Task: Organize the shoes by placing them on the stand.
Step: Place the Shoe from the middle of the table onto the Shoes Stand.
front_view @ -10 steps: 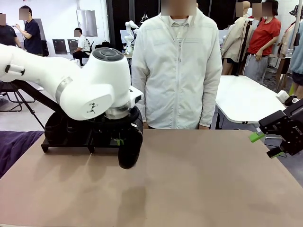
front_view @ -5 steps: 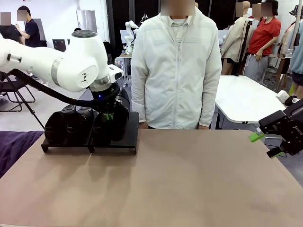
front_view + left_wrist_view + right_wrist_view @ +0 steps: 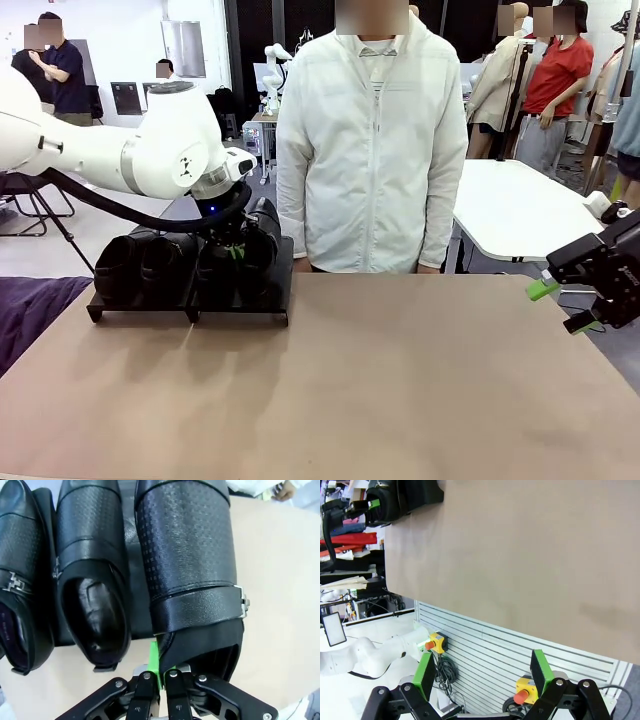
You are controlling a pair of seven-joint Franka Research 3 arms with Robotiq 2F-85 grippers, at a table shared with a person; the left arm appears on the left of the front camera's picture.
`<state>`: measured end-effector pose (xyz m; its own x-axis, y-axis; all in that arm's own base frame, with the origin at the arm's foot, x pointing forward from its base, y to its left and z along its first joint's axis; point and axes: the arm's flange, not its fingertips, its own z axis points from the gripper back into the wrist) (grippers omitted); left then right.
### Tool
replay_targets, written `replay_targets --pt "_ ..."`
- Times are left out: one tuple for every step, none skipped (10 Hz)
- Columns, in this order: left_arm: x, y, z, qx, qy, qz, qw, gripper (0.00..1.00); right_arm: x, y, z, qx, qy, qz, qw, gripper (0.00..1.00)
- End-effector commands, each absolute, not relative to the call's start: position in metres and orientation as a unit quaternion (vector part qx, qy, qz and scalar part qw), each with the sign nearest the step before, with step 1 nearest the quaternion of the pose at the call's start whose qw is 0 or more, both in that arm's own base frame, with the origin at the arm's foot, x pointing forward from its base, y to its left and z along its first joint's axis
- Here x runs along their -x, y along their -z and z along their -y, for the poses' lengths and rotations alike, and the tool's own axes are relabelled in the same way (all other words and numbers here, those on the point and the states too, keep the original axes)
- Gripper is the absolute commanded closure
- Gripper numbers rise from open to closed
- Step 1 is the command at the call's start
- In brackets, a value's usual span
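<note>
Shoes (image 3: 190,268) sit in a row on the stand (image 3: 190,310) at the table's (image 3: 400,380) far left corner. The left gripper (image 3: 159,672) is clamped on the heel rim of the rightmost shoe (image 3: 187,565), its arm hanging over the row. A person in a white jacket (image 3: 372,150) stands just behind. The right gripper (image 3: 482,672) hangs wide open and empty at the table's right edge.

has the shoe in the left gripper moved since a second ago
Yes. The shoe held by the left gripper went from hanging over the table in front of the stand back onto the stand's right end.
</note>
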<state>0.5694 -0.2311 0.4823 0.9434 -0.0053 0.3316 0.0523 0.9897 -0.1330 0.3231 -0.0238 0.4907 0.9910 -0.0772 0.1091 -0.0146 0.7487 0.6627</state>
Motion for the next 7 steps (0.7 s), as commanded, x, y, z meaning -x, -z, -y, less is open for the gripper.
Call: replay_targets --pt "-0.581 -0.480 0.237 0.076 -0.014 0.202 0.976 1.00 -0.324 -0.493 0.024 -0.358 0.011 0.066 0.931 0.00" --pt "-0.587 -0.474 0.239 0.075 -0.020 0.203 0.976 1.00 -0.324 -0.493 0.024 -0.358 0.011 0.066 0.931 0.00" --pt "-0.591 -0.470 0.243 0.070 -0.024 0.206 0.976 1.00 -0.324 -0.493 0.024 -0.358 0.011 0.066 0.931 0.00" --pt "-0.595 -0.468 0.246 0.050 -0.046 0.214 0.974 1.00 -0.324 -0.493 0.024 -0.358 0.011 0.066 0.931 0.00" --pt "-0.600 -0.466 0.249 0.043 -0.047 0.208 0.976 1.00 -0.324 -0.493 0.024 -0.358 0.011 0.066 0.931 0.00" --pt "-0.603 -0.464 0.251 0.044 -0.045 0.206 0.977 1.00 -0.324 -0.493 0.024 -0.358 0.011 0.066 0.931 0.00" --pt "-0.605 -0.462 0.252 0.044 -0.044 0.203 0.977 1.00 -0.324 -0.493 0.024 -0.358 0.011 0.066 0.931 0.00"
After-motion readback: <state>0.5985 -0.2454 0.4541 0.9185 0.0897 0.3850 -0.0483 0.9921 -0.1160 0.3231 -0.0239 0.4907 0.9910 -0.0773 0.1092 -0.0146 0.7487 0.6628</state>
